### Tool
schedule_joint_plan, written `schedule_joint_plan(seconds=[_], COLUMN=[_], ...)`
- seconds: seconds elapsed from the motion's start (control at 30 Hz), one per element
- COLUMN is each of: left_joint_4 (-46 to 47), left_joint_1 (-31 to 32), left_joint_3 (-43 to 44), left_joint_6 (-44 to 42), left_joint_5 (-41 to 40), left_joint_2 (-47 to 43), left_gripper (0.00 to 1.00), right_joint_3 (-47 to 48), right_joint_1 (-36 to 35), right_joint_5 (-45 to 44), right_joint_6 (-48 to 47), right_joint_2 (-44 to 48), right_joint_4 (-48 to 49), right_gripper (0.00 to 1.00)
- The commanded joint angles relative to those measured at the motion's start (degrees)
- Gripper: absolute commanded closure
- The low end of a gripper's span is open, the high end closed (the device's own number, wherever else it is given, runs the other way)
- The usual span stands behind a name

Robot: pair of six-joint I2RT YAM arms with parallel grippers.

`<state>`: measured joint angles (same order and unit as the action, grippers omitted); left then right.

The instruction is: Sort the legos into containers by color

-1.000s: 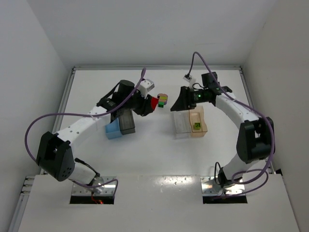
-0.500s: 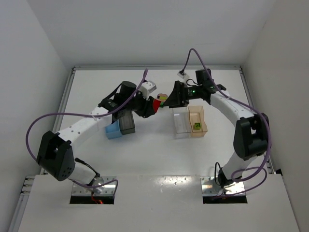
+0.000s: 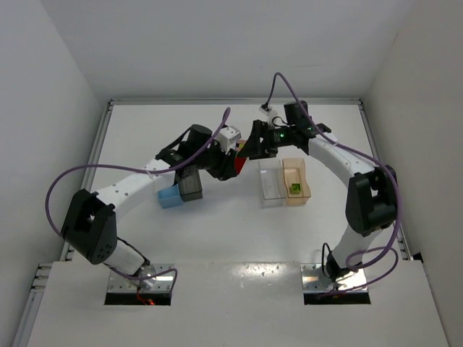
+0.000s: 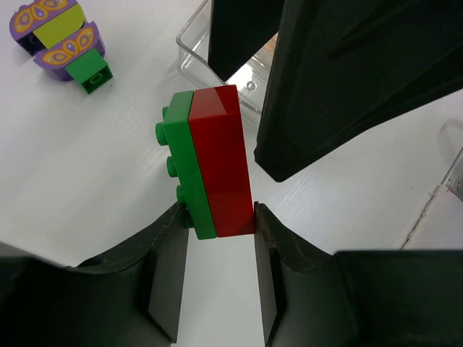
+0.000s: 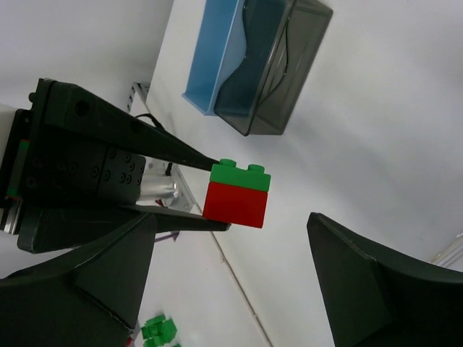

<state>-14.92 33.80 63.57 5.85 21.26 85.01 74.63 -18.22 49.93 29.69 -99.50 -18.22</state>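
Bench (image 3: 217, 224): white, carries four bins.
Left gripper (image 4: 217, 220): closed on a red-and-green brick pair (image 4: 213, 163), held above the bench.
Right gripper (image 5: 233, 217): spread wide, a finger on either side of the pair, not touching it.
Light blue bin (image 3: 168, 196) and dark grey bin (image 3: 191, 184): side by side, touching.
Clear bin (image 3: 270, 182) and tan-orange bin (image 3: 296, 181): side by side.
Purple-yellow-green brick cluster (image 4: 58, 40): loose on the bench.
Yellow-green brick (image 3: 294, 189): inside the tan-orange bin.

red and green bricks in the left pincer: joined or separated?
Joined. The green brick sits flush against the red brick, both clamped in the left pincer.
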Motion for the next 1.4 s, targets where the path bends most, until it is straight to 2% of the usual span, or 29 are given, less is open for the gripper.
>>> schedule_joint_plan(seconds=[0.0,0.17,0.3,0.4,0.43,0.53,0.57,0.63,0.7,0.77,0.87,0.9,0.97,1.1,1.33,1.37], left_joint_4=[2.09,2.09,2.09,2.09,2.09,2.09,2.09,2.09,2.09,2.09,2.09,2.09,2.61,2.61,3.14,4.01], left_joint_1=[0.92,0.92,0.92,0.92,0.92,0.92,0.92,0.92,0.92,0.92,0.92,0.92,0.92,-2.15,-11.03,-12.08], left_joint_3=[2.17,2.69,2.70,2.70,2.70,2.70,2.70,2.70,2.70,2.17,1.48,1.47,-0.28,-1.51,-1.52,-1.52], left_joint_6=[0.66,0.66,0.66,0.66,0.66,0.66,0.66,0.66,0.66,0.66,0.66,0.05,0.04,-0.66,0.48,0.48], left_joint_5=[1.07,1.07,1.07,1.07,1.07,1.07,1.07,1.07,1.07,0.45,-0.07,-0.07,-0.07,3.25,33.79,36.20], left_joint_2=[-0.20,-0.20,0.33,0.33,0.33,0.33,0.33,0.33,0.33,0.33,-0.19,-0.72,-2.39,-4.33,-3.28,-2.49], left_gripper=[0.96,0.96,0.96,0.96,0.96,0.96,0.96,0.96,0.96,0.96,0.77,0.56,0.32,0.23,0.23,0.23], right_joint_3=[2.54,2.54,2.54,2.02,2.01,2.01,1.40,1.39,0.78,-0.27,-0.97,-1.59,-2.12,-3.43,-4.49,-4.49], right_joint_1=[-1.20,-1.82,-2.88,-2.88,-3.40,-3.40,-3.40,-3.40,-3.40,-3.40,-3.40,-2.79,-2.27,-1.73,-0.68,-0.68], right_joint_5=[-2.21,-5.28,-8.27,-8.79,-8.80,-8.28,-8.27,-7.66,-7.13,-6.34,-5.02,-4.32,-3.00,-1.15,9.98,11.49], right_joint_6=[-1.13,-1.74,-2.45,-2.45,-2.97,-2.97,-2.97,-2.97,-2.97,-2.97,-3.50,-3.50,-4.02,-6.49,-12.55,-13.42], right_joint_2=[-0.34,-0.87,-1.48,-1.48,-1.48,-1.48,-1.48,-0.87,-0.35,0.18,1.59,1.59,3.08,4.49,5.64,5.64], right_joint_4=[0.82,-0.23,-0.77,-0.77,-0.77,-0.24,-0.24,0.28,0.29,0.90,1.60,1.61,1.61,1.61,0.55,0.55], right_gripper=[0.15,0.18,0.29,0.42,0.52,0.71,0.82,0.95,0.99,1.00,1.00,1.00,1.00,1.00,1.00,1.00])
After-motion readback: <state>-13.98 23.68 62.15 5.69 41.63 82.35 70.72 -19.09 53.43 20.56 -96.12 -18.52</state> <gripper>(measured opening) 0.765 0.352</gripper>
